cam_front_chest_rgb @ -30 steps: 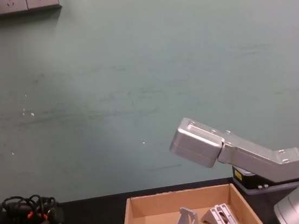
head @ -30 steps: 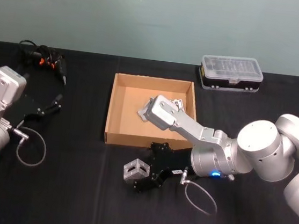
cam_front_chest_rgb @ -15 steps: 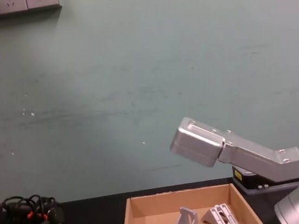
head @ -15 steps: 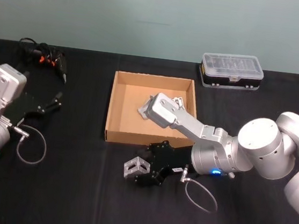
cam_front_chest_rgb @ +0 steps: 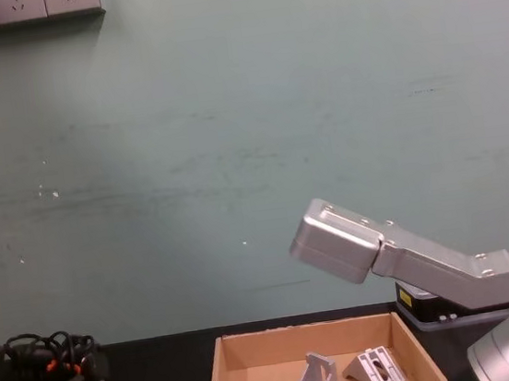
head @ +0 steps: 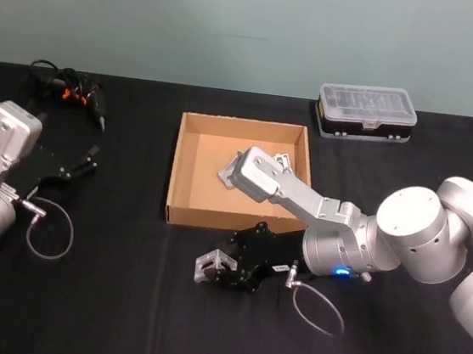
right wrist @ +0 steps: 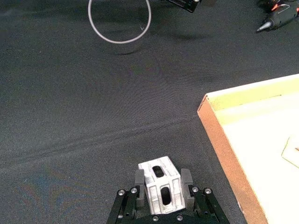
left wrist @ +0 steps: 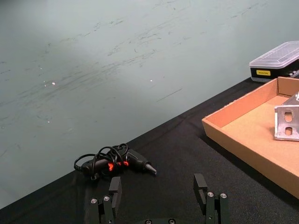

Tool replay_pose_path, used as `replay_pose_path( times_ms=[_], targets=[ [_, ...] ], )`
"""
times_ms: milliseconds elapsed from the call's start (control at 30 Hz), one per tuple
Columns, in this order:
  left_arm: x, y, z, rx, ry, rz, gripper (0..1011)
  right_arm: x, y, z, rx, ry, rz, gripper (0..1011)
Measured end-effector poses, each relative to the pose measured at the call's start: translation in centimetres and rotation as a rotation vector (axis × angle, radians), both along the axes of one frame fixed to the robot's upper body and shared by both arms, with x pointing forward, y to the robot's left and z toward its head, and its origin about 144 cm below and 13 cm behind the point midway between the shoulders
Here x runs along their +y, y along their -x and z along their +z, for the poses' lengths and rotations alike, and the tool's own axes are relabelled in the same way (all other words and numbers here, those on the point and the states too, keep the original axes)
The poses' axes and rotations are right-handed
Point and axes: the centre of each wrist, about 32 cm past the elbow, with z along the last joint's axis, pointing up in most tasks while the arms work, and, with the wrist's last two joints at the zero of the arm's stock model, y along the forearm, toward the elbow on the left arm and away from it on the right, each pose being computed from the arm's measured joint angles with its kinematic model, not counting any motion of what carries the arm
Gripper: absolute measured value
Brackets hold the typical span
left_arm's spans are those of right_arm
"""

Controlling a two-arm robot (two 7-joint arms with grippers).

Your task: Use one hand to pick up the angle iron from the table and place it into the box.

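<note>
**A:** So we've closed the gap in the last second. Our right gripper (right wrist: 162, 179) closed its fingers on the angle iron (right wrist: 161, 186), which was sitting loose between them a moment ago. Now the piece is right between the fingers (right wrist: 139, 178), and from the wrist cam both look pressed against its sides.

**B:** Yeah, that reads as clamped to us too. The iron itself has barely budged. It still looks to be down on the table (head: 118, 317), just outside the near wall of the box (head: 183, 214).

**A:** Which means the reach is done and we're at the grab. We'd guess the next move is a lift high enough to clear that near wall, then a short carry over it.

**B:** Agreed. There are two brackets (cam_front_chest_rgb: 312, 380) already inside the box, so we'd want to drop it on the bare cardboard beside them.

**A:** And our left gripper (left wrist: 159, 196) is parked well off to the box's left with its fingers spread and nothing in them.
</note>
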Motion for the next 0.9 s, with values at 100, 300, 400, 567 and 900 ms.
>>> replay_pose_path(
  times_ms=[100, 300, 400, 567, 900],
  targets=[
    [0.0, 0.0, 0.0, 0.0, 0.0, 0.0, 1011, 0.0, 0.0, 0.0, 0.0, 0.0, 0.0, 469],
    [0.0, 0.0, 0.0, 0.0, 0.0, 0.0, 1011, 0.0, 0.0, 0.0, 0.001, 0.0, 0.001, 469],
    [0.0, 0.0, 0.0, 0.0, 0.0, 0.0, 1011, 0.0, 0.0, -0.01, 0.001, 0.0, 0.001, 469],
    [0.0, 0.0, 0.0, 0.0, 0.0, 0.0, 1011, 0.0, 0.0, -0.01, 0.001, 0.0, 0.001, 468],
    [0.0, 0.0, 0.0, 0.0, 0.0, 0.0, 1011, -0.24, 0.89, 0.78, -0.016, -0.036, -0.005, 468]
  ],
)
